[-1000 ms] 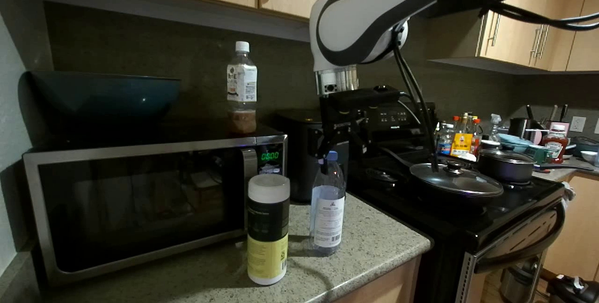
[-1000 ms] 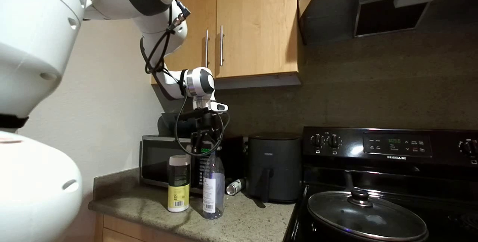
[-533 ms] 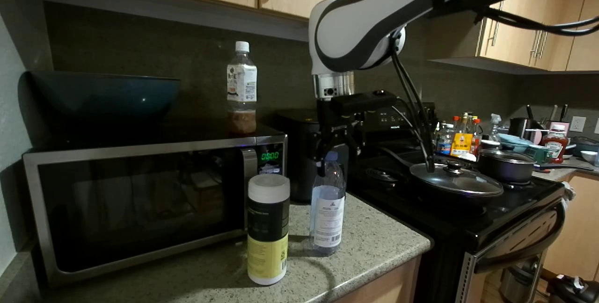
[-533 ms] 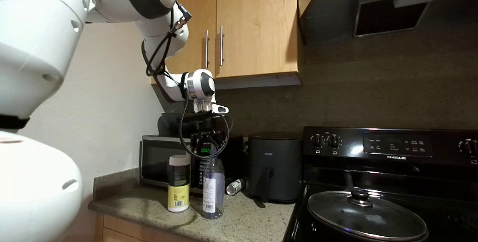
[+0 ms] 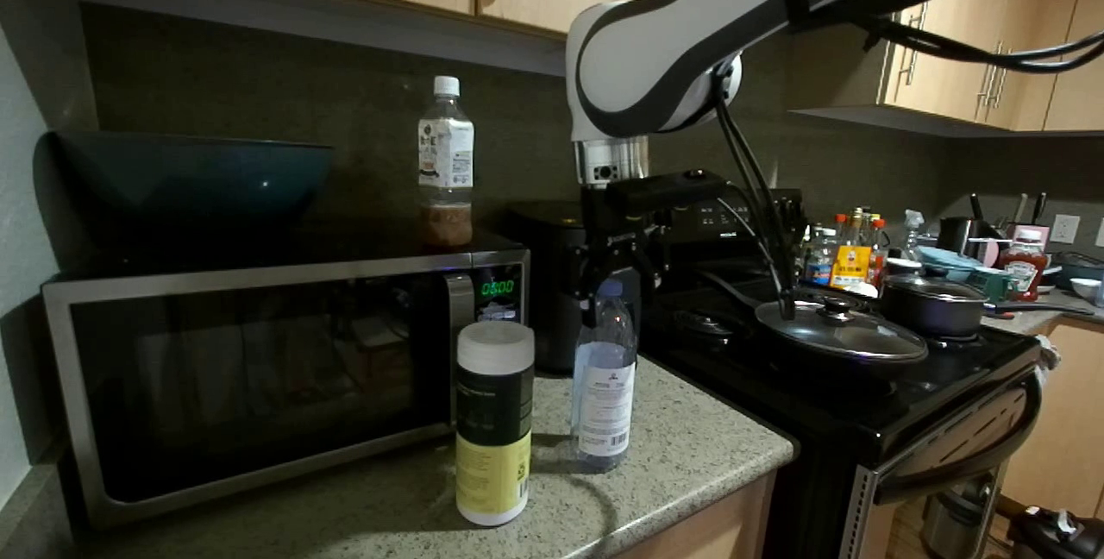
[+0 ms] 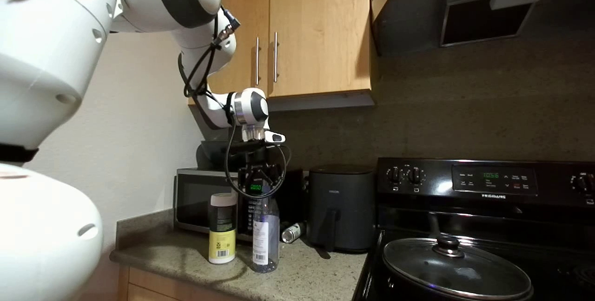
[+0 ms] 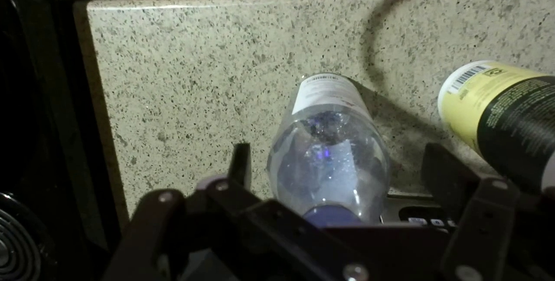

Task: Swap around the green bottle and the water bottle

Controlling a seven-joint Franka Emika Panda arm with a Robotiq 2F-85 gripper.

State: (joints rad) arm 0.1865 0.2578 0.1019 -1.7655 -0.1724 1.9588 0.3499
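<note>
Speckled countertop (image 5: 690, 447), just beside a black stove (image 5: 811, 408), bears the green bottle (image 5: 494, 425) and the water bottle (image 5: 605, 395), the 2 upright and near each other but apart. White-capped and black above its yellow-green lower half, the green bottle stands in front of a microwave (image 5: 259, 386). Over the blue-capped water bottle hangs the gripper (image 7: 338, 159), its 2 fingers spread, 1 to each side of the bottle's top, a gap showing at both sides in the wrist view
</note>
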